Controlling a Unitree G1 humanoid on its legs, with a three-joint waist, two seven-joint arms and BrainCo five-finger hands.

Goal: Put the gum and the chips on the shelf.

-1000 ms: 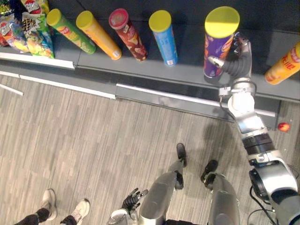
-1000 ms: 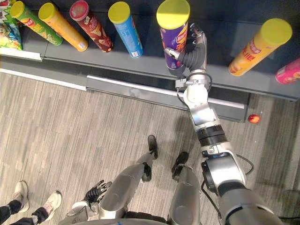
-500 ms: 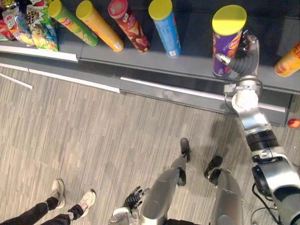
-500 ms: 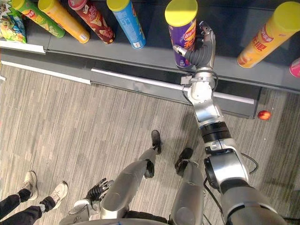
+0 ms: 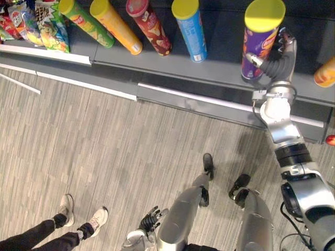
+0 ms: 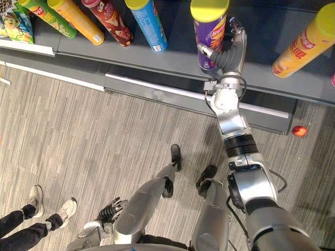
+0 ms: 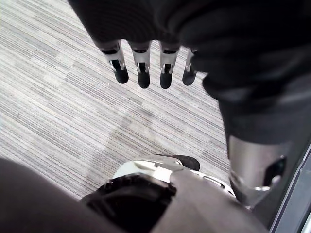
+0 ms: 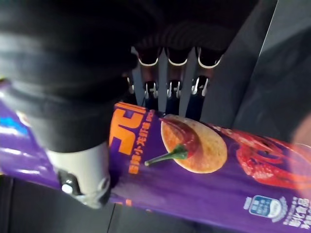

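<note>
A purple chips can (image 5: 260,44) with a yellow lid stands upright on the dark grey shelf (image 5: 209,70). My right hand (image 5: 277,63) is against the can's right side. Its fingers (image 8: 167,87) curl behind the can, and the thumb rests on the can's lower front. The hand is closed around the can. My left hand (image 5: 149,220) hangs low by the floor with relaxed fingers (image 7: 141,73) and holds nothing.
More cans stand along the shelf: green (image 5: 84,21), orange (image 5: 115,26), red (image 5: 149,26), blue (image 5: 191,29), and another orange one (image 6: 303,42) at the right. Snack bags (image 5: 42,26) sit far left. A red ball (image 6: 299,130) lies on the floor. A person's legs (image 5: 57,230) stand at lower left.
The camera has shifted, so the shelf sits higher in view. My right hand's fingers are still curled around the purple can, which stays standing on the shelf.
</note>
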